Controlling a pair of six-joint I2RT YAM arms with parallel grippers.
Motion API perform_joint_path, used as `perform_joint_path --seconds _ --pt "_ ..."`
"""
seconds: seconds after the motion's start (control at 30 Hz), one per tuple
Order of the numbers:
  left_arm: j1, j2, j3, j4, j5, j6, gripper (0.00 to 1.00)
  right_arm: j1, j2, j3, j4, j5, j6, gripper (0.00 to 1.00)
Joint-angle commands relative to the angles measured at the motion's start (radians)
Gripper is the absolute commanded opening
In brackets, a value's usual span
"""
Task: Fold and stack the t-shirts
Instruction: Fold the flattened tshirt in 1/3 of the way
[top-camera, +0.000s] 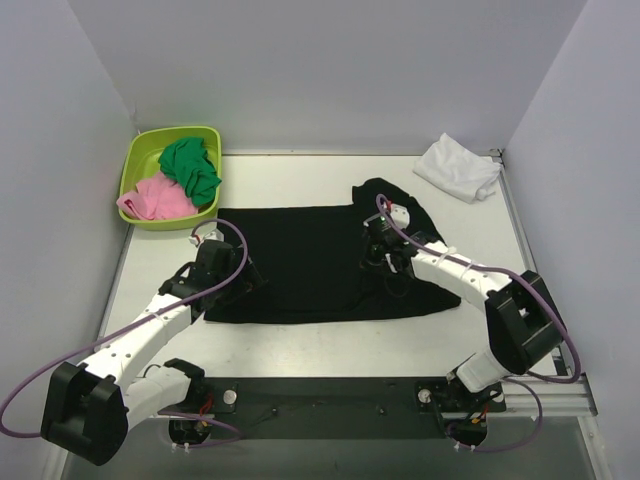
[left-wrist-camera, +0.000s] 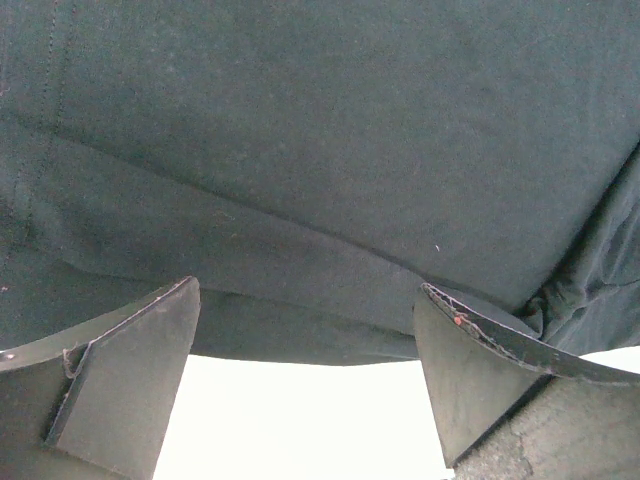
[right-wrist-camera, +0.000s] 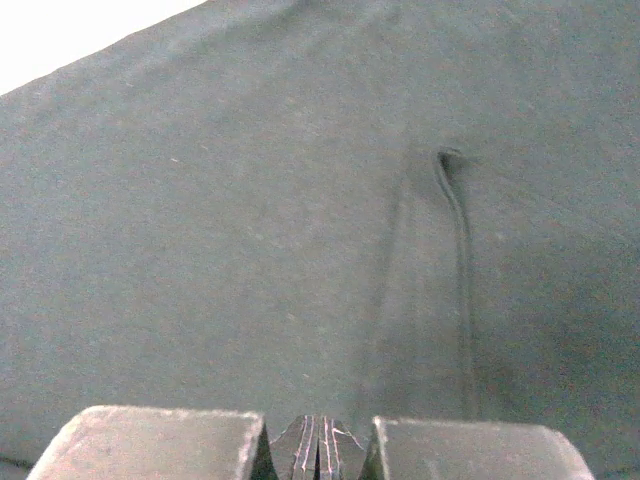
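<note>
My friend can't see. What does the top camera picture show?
A black t-shirt lies spread on a white table, the left gripper open at its left edge, the right gripper shut over its right side. A white t-shirt sits folded far right; a green tub holding pink cloth and green cloth sits far left.

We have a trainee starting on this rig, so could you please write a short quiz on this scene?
1. True or false: the left end effector is shut.
2. The white shirt lies at the table's: A) far right corner, B) far left corner, C) near edge.
3. Which shirt lies under the right end effector?
Key: 1 false; 2 A; 3 black shirt.
</note>
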Motion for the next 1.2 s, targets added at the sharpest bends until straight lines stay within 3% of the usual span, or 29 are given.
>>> perform_joint_path --seconds 0.0,0.13,0.23,0.27,0.37,0.73,1.17 --pt "0.008 -0.013 0.037 -0.002 0.003 0.018 0.97 0.029 0.053 0.095 -0.019 0.006 -0.034 0.0" --pt "0.015 -0.019 0.031 -0.006 0.004 0.021 0.98 0.057 0.098 0.133 -0.033 0.011 -0.047 0.0" --pt "0.018 -0.022 0.028 -0.005 0.009 0.025 0.97 0.071 0.075 0.107 -0.035 0.054 -0.047 0.34" --pt "0.018 -0.02 0.026 -0.003 0.009 0.027 0.97 0.072 0.052 0.098 -0.035 0.072 -0.049 0.53" --pt "0.02 -0.017 0.023 0.001 0.015 0.027 0.97 0.072 -0.005 0.06 -0.042 0.098 -0.058 0.65" --pt "0.021 0.0 0.006 0.029 0.031 0.022 0.97 0.071 -0.12 -0.08 -0.075 0.156 -0.046 0.61" --pt "0.021 0.007 0.009 0.029 0.027 0.03 0.97 0.063 -0.094 -0.118 -0.045 0.179 -0.023 0.58"
